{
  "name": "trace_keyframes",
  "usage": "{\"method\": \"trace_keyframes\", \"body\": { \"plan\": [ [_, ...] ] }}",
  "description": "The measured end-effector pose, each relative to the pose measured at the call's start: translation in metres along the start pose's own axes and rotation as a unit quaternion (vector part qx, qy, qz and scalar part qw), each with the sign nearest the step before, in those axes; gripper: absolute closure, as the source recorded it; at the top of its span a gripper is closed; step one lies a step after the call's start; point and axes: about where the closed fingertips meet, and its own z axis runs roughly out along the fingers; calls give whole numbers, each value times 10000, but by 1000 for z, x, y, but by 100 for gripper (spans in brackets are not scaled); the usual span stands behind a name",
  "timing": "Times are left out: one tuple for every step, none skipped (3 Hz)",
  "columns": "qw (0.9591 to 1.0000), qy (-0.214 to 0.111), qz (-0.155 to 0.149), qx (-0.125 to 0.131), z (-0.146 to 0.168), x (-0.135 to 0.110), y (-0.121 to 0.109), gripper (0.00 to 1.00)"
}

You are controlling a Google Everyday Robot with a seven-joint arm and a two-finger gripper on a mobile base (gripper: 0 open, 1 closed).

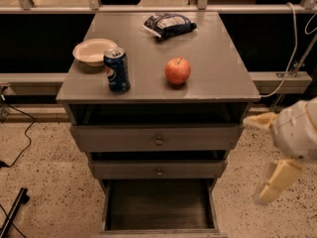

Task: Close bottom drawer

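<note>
At right edge, gripper (255, 158) partly cropped; bottom drawer (158, 206) front cropped below.

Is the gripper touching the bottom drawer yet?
Apart. Camera view shows the gripper right of the cabinet, bare floor between it and the open bottom drawer.

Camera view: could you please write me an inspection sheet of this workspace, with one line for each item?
Surface: grey cabinet top, level, carrying four items.
Job's things: bottom drawer pulled far out, inside bare, not yet closed.
Clutter: white bowl; blue soda can upright next to it; red apple; snack bag at the back.
Grippers: gripper right of the cabinet, at drawer height, open, holding nothing, apart from the drawer.
Cables: black cable on the floor, left; white cable hanging, right.
Surroundings: speckled floor; metal railing behind.
</note>
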Motion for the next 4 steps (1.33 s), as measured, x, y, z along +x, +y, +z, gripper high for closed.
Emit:
{"method": "trace_keyframes", "body": {
  "plan": [
    [9971, -712, -6, -251, 65, 21, 38, 0],
    [9902, -1352, 216, -264, 127, 61, 77, 0],
    [9891, -1449, -29, -255, 138, 72, 82, 0],
    [9887, -1471, -56, -271, 141, 71, 83, 0]
  ]
}}
